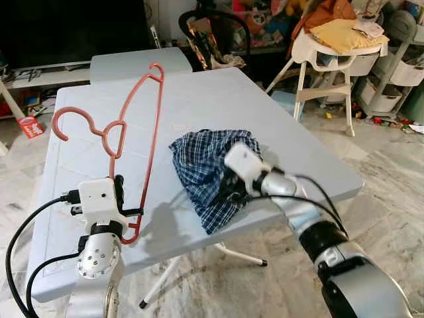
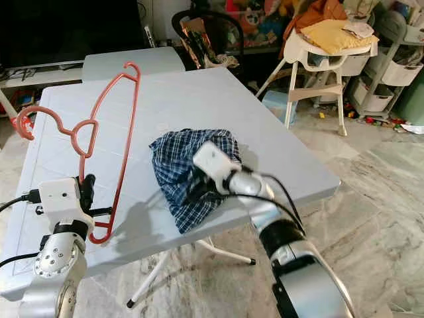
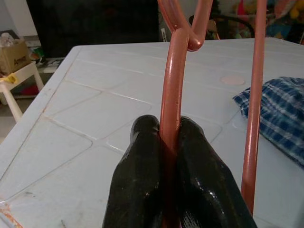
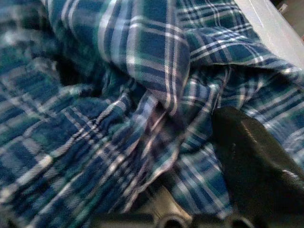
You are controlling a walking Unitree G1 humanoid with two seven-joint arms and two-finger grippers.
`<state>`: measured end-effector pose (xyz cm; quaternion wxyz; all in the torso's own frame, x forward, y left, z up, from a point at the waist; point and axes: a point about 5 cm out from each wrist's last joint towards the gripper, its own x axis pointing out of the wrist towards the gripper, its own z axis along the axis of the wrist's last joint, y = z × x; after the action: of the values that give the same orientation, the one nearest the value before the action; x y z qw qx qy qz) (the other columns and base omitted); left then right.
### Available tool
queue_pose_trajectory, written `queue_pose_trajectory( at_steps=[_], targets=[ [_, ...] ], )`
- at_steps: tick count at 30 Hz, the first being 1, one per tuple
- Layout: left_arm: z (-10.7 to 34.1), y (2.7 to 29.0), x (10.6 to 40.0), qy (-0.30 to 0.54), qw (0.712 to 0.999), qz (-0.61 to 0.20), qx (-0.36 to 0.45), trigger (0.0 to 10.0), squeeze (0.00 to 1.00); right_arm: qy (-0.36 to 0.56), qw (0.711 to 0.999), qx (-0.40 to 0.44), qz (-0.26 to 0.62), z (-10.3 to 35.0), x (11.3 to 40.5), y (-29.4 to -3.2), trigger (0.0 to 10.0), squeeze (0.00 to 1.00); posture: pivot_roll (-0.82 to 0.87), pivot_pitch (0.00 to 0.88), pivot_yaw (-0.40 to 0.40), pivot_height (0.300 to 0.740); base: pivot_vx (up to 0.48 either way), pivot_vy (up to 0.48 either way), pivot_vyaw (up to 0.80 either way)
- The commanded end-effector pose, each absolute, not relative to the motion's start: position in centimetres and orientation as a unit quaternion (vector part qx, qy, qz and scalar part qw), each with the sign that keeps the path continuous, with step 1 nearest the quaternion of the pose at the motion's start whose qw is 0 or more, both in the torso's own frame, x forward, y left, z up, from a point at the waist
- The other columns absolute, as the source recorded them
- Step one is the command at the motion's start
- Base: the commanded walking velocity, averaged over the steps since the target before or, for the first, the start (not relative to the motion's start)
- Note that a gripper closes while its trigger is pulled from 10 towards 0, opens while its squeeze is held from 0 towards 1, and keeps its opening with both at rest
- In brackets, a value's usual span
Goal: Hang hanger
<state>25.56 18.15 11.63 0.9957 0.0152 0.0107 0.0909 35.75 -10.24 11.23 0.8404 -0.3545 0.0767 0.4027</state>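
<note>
Two black fingers (image 3: 142,161) of the left gripper (image 3: 166,137) clamp the hanger (image 1: 142,119) upright.

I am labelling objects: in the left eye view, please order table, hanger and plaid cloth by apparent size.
1. Table, largest.
2. Hanger, tall but thin, held by the left gripper.
3. Plaid cloth; its place against the hanger is unsure.

- Lived-in home, a family living room by the look of it.
- Pale plastic folding table (image 1: 199,99) at centre, on a marble-tiled floor (image 1: 384,165).
- Dark television (image 1: 73,30) on a low stand at 11 o'clock.
- White high chair (image 1: 331,59) and toy clutter (image 1: 265,16) at 1 o'clock.
</note>
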Motion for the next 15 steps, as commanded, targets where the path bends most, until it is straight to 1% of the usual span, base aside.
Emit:
queue_pose_trajectory(
  at_steps=[1, 2, 4, 5, 6, 7, 9, 14, 15],
  targets=[
    [10.4, 18.0, 25.3, 0.042, 0.995, 0.09, 0.017, 10.0, 0.0, 0.05, 0.81, -0.408, 0.418, 12.8, 36.1, -10.5, 10.0, 1.0, 0.05, 0.0, -0.003, 0.74, 0.0, 0.0, 0.0],
    [10.3, 18.0, 25.3, 0.042, 0.995, 0.089, 0.017, 10.0, 0.0, 0.046, 0.783, -0.445, 0.433, 13.5, 36.2, -11.5, 10.0, 1.0, 0.05, 0.0, -0.003, 0.74, 0.0, 0.0, 0.0],
    [10.3, 18.0, 25.3, 0.043, 0.995, 0.089, 0.017, 10.0, 0.0, 0.047, 0.771, -0.457, 0.441, 14.0, 36.2, -12.1, 10.0, 1.0, 0.05, 0.0, -0.003, 0.74, 0.0, 0.0, 0.0],
    [10.3, 18.0, 25.3, 0.043, 0.995, 0.089, 0.017, 10.0, 0.0, 0.047, 0.771, -0.457, 0.441, 14.0, 36.2, -12.1, 10.0, 1.0, 0.05, 0.0, -0.003, 0.74, 0.0, 0.0, 0.0],
    [10.3, 18.0, 25.4, 0.043, 0.995, 0.088, 0.017, 10.0, 0.0, 0.051, 0.761, -0.465, 0.449, 14.5, 36.3, -12.7, 10.0, 1.0, 0.05, 0.0, -0.003, 0.74, 0.0, 0.0, 0.0],
    [10.3, 18.0, 25.4, 0.043, 0.995, 0.088, 0.017, 10.0, 0.0, 0.051, 0.761, -0.465, 0.449, 14.5, 36.3, -12.7, 10.0, 1.0, 0.05, 0.0, -0.003, 0.74, 0.0, 0.0, 0.0],
    [10.3, 17.9, 25.4, 0.043, 0.995, 0.088, 0.016, 10.0, 0.0, 0.076, 0.74, -0.467, 0.479, 15.3, 36.0, -14.0, 10.0, 1.0, 0.05, 0.0, -0.003, 0.74, 0.0, 0.0, 0.0],
    [10.3, 17.9, 25.4, 0.043, 0.995, 0.089, 0.016, 10.0, 0.0, 0.077, 0.744, -0.453, 0.484, 16.1, 36.0, -14.6, 10.0, 1.0, 0.05, 0.0, -0.004, 0.74, 0.0, 0.0, 0.0],
    [10.3, 17.9, 25.4, 0.043, 0.995, 0.089, 0.016, 10.0, 0.0, 0.073, 0.758, -0.417, 0.496, 16.4, 35.9, -14.2, 10.0, 1.0, 0.05, 0.0, -0.003, 0.74, 0.0, 0.0, 0.0]
  ],
)
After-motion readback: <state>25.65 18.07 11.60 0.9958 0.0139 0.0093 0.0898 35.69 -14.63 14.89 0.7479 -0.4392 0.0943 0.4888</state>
